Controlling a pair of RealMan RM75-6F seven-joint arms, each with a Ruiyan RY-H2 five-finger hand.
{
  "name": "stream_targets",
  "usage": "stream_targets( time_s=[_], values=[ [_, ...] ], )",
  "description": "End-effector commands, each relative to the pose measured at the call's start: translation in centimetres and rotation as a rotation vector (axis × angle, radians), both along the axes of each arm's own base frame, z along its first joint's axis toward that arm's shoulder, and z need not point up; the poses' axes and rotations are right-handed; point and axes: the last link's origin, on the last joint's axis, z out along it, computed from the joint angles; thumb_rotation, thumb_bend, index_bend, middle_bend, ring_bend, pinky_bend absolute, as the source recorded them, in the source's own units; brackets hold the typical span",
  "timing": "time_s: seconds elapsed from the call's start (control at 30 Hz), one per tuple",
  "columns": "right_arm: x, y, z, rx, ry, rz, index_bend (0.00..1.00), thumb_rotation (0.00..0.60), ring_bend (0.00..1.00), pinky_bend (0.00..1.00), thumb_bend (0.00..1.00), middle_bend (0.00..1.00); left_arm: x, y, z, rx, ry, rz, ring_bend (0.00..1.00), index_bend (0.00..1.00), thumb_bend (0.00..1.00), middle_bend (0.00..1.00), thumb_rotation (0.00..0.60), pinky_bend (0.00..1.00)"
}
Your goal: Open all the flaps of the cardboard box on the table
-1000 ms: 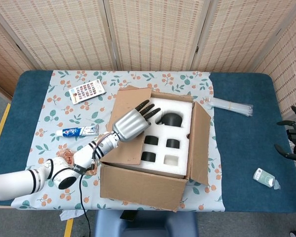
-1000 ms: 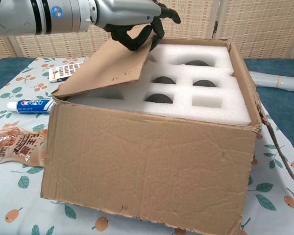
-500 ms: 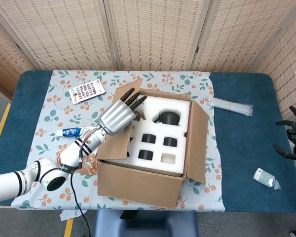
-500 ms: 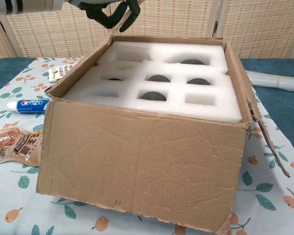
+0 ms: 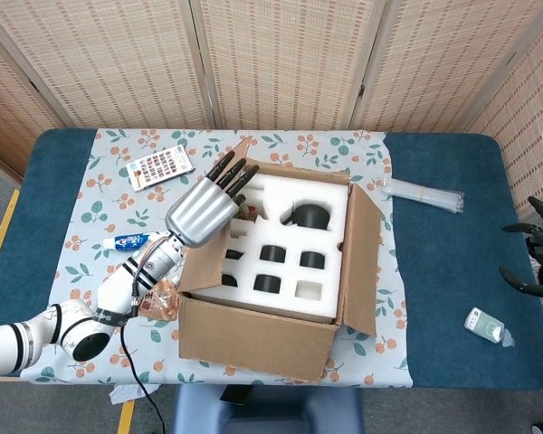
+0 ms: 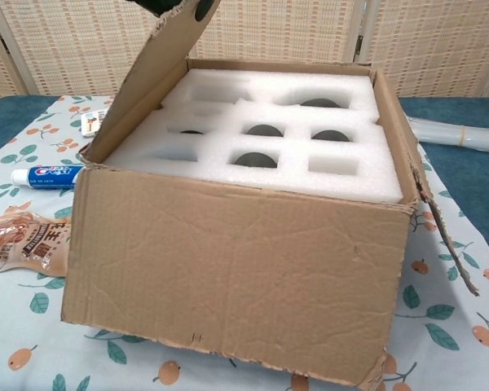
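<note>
The cardboard box sat in the middle of the tabletop, on the flowered cloth, its white foam insert bare to the ceiling. The left hand lay flat against the outer face of the left flap, fingers stretched out together toward the far edge and gripping its edge against the thumb, so it looked like a pinch and not a push with the palm. That flap stood nearly upright under the hand, leaning a little inward. On the side of the box away from the hand, the right flap hung down, splayed slightly out. The right hand hung far off at the edge of the tabletop, fingers apart and empty. The cardboard looked thin, light and worn, ragged along its edges, so I judged the flap would fold easily at its crease but might spring back if let go early. The free top edge, between the thumb and fingers, seemed the best place to press or hook. The box itself looked light enough to slide on the cloth under a sideways shove.
</note>
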Motion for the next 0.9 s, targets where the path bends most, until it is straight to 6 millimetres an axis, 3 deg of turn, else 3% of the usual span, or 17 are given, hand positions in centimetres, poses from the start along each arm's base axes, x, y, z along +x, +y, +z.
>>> stream_targets(
  time_s=[0.03, 0.47, 0.9],
  values=[
    [0.0, 0.1, 0.1, -0.002, -0.001, 0.002, 0.27, 0.6, 0.0, 0.0, 0.34, 0.0, -0.8, 0.5, 0.6, 0.04, 0.008, 0.033, 0.0, 0.46, 1.0, 0.07, 0.6, 0.0],
    [0.0, 0.4, 0.1, 0.028, -0.015, 0.003, 0.25, 0.6, 0.0, 0.0, 0.34, 0.0, -3.9, 2.8, 4.4, 0.204, -0.021, 0.174, 0.0, 0.33, 1.0, 0.0, 0.6, 0.0],
    [0.0, 0.8, 0.4, 0.016, -0.021, 0.02, 0.25, 0.6, 0.0, 0.0, 0.34, 0.0, -12.8, 2.1, 9.7, 0.311, -0.175, 0.405, 0.0, 0.33, 1.0, 0.0, 0.6, 0.0]
  ],
)
